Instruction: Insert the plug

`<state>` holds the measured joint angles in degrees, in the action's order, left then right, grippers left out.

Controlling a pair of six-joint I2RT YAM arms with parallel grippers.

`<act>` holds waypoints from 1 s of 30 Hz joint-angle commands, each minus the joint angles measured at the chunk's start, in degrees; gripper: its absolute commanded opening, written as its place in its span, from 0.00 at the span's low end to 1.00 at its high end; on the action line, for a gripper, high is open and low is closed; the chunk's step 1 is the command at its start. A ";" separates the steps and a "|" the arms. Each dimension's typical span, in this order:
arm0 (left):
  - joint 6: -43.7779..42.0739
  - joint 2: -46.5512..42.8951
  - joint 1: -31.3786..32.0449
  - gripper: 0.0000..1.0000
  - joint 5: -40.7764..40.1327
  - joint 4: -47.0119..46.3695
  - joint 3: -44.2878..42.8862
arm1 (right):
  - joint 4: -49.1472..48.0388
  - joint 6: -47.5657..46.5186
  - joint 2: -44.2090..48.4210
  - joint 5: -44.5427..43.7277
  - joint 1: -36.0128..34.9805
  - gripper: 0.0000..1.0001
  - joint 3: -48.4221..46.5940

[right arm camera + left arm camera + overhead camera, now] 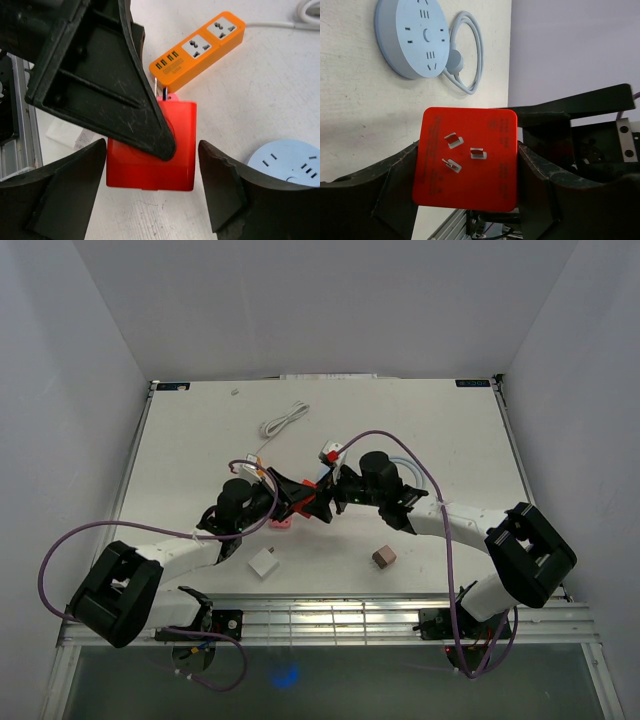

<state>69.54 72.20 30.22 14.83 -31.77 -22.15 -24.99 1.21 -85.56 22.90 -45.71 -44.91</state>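
The two arms are meeting over the middle of the table [450, 440]. The left gripper [467, 172] is holding the red plug [490, 130] there, with its two black fingers [395, 175] pressing on both sides of it. The plug's three metal pins [465, 152] are pointing at that arm's camera. The right gripper [152, 167] is sitting around the same plug. Its fingers [220, 180] are spread wide and are just beside the plug, but I cannot tell if they are squeezing it. A round blue socket [412, 35] and an orange power strip [197, 47] are lying on the table nearby. A white cube [263, 564] and a brown cube [384, 557] are sitting near the arms.
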 commanded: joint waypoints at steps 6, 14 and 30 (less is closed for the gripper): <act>1.47 -3.12 0.98 0.00 0.47 -3.12 1.06 | -11.03 3.97 0.48 0.39 -0.25 0.94 1.48; 7.54 -3.04 0.98 0.00 -1.82 -3.39 1.24 | -20.60 8.01 1.80 0.48 -0.25 0.98 6.31; 15.36 -3.30 1.07 0.00 -0.50 -2.16 -0.09 | -30.99 10.30 0.66 0.05 -0.25 1.00 10.71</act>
<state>82.83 70.74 30.98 13.98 -32.10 -20.95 -50.59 10.79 -85.10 23.49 -45.78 -34.85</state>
